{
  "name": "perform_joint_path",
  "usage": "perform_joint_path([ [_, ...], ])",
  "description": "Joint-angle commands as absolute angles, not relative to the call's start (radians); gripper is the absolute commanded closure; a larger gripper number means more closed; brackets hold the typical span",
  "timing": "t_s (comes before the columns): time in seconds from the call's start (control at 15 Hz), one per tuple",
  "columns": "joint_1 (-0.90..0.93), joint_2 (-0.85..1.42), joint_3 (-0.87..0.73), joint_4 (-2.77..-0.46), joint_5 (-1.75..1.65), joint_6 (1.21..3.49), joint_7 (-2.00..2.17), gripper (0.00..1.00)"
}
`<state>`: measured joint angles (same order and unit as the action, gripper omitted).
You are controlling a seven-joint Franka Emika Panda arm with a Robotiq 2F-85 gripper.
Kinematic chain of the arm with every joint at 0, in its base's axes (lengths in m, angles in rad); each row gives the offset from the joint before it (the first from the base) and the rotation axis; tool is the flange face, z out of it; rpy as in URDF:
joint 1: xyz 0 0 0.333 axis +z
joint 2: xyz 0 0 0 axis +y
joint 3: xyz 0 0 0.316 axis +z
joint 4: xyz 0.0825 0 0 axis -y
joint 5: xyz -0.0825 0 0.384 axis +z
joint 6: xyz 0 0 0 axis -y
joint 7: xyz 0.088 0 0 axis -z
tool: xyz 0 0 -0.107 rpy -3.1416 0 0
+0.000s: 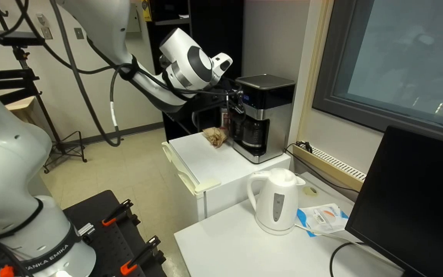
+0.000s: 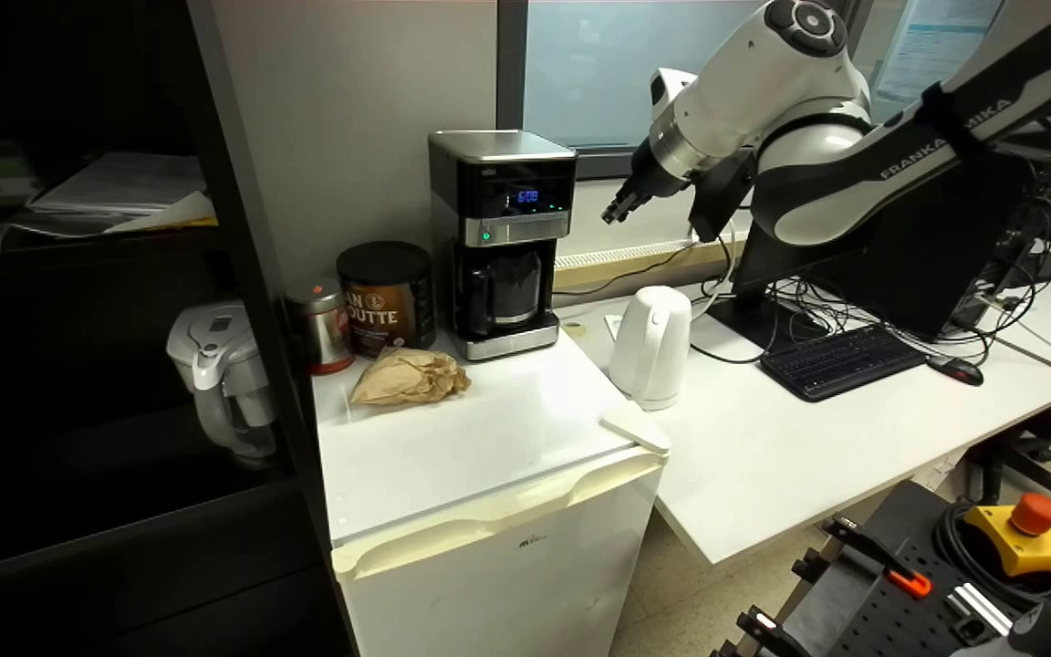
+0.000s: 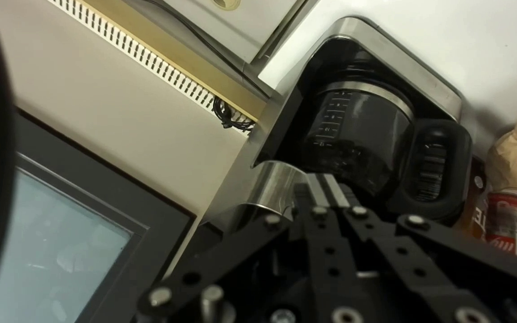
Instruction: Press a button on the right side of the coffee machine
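- Standing upright on the white mini fridge: black-and-silver drip coffee maker, set toward the rear edge, grey wall behind.
- Fridge top also holds a crumpled brown paper bag, a black-lidded coffee tin and a silver-and-red can, grouped to one side of the machine.
- White desk adjoins, sits lower. White electric kettle on it near the fridge; black monitor, black keyboard and computer mouse further along.
- Room: black shelving unit flanking the fridge opposite the desk, grey-framed window over the desk, perforated vent strip low along the wall, pale floor.
- Coffee maker's front points out toward the fridge-door side, back to the wall.
- Long axis vertical; in the wrist view it runs diagonally, base up right, head down left.
- Carafe seated in the bay, handle turned to the paper-bag side.
- Display lit blue, reads 6:08; green light on, below and left of it in an exterior view.
- Gripper near the machine, tips angled down, visible gap to it in an exterior view.
- Fingers pressed together, tips side by side in the wrist view.
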<state>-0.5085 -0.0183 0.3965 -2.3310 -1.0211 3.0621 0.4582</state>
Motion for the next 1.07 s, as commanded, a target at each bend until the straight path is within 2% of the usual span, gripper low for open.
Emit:
perform_joint_path([
  [0.0, -0.506, 0.070, 0.400, -2.239, -1.126, 3.062, 0.557, 0.97],
  [1.0, -0.455, 0.278, 0.380, -2.017, -1.435, 3.051, 0.825, 0.97],
])
